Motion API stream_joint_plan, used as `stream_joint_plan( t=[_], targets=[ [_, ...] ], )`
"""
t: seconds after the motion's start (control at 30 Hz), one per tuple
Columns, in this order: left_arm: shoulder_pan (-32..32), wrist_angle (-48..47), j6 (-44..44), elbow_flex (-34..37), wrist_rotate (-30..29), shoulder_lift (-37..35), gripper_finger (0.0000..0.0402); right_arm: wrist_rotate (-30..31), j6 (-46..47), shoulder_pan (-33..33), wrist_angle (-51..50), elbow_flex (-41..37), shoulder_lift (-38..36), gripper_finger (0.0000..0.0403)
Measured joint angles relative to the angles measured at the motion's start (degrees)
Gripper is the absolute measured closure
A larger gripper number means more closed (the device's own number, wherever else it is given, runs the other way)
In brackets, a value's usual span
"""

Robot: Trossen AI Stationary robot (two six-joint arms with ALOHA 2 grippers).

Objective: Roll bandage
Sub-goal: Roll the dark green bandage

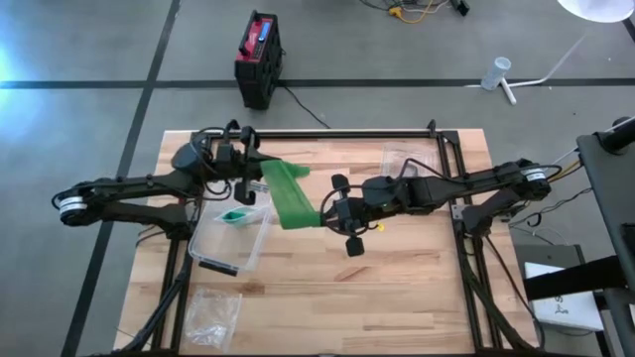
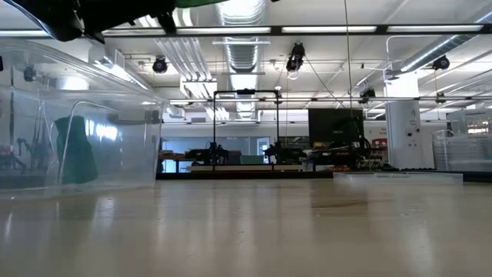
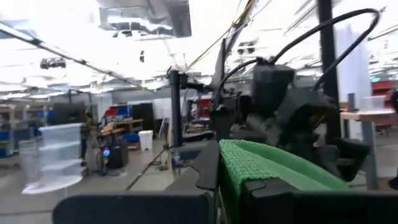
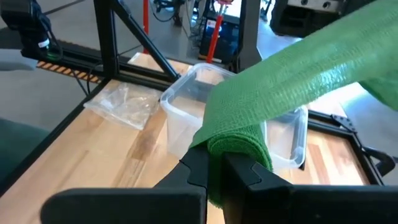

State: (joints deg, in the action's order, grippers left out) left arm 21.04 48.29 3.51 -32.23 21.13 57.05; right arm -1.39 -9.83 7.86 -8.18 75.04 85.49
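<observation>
A green bandage [image 1: 291,194] spans the air between my two grippers, above the middle of the wooden table [image 1: 397,288]. My left gripper [image 1: 260,178] is shut on its far left end, which shows as a green ribbed strip [image 3: 261,165] between the dark fingers. My right gripper [image 1: 332,210] is shut on the other end, where the bandage is bunched into a thick roll [image 4: 239,146]. From that roll the strip [image 4: 311,68] runs away toward the left arm. In the low view only a green edge [image 2: 200,2] shows at the top. My left gripper pinches the bandage's end [image 3: 233,171] between its two fingers, coming from the table's left. The strip leaves the fingers toward the right arm, lifted clear of the table. How many layers it has cannot be told. My right gripper has the rolled end [image 4: 233,155] at its fingertips, several layers thick, and the roll laps over one finger [image 4: 249,177]. The fingers come from the table's right, slanting a little down. The strip runs straight from the roll, clear of the table.
A clear plastic container [image 1: 233,236] with a small green item [image 1: 236,215] inside stands below the bandage, left of centre. A crumpled plastic bag [image 1: 213,312] lies near the front left, a flat clear plastic lid at the far right. Bare wood lies at front right.
</observation>
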Motion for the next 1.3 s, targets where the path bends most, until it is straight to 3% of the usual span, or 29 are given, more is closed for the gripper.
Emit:
stream_joint_plan(
  t=[0.33,0.47,0.7,1.3],
  targets=[
    [0.0,-0.8,-0.2,-0.4,-2.5,6.4,0.0401,-2.6,-0.9,0.5,1.3,-0.1,0.1,0.0394],
    [0.0,-0.7,-0.2,-2.2,-2.3,7.6,0.0401,-6.0,-1.3,0.5,1.7,-0.1,0.2,0.0394],
    [-0.1,-1.2,0.4,-7.3,-0.5,7.9,0.0401,-6.5,0.5,0.5,4.0,-0.3,2.3,0.0394],
    [0.2,-23.9,-4.5,-6.7,2.9,3.2,0.0401,-6.3,-2.7,2.1,19.8,-0.3,0.9,0.0394]
  ],
)
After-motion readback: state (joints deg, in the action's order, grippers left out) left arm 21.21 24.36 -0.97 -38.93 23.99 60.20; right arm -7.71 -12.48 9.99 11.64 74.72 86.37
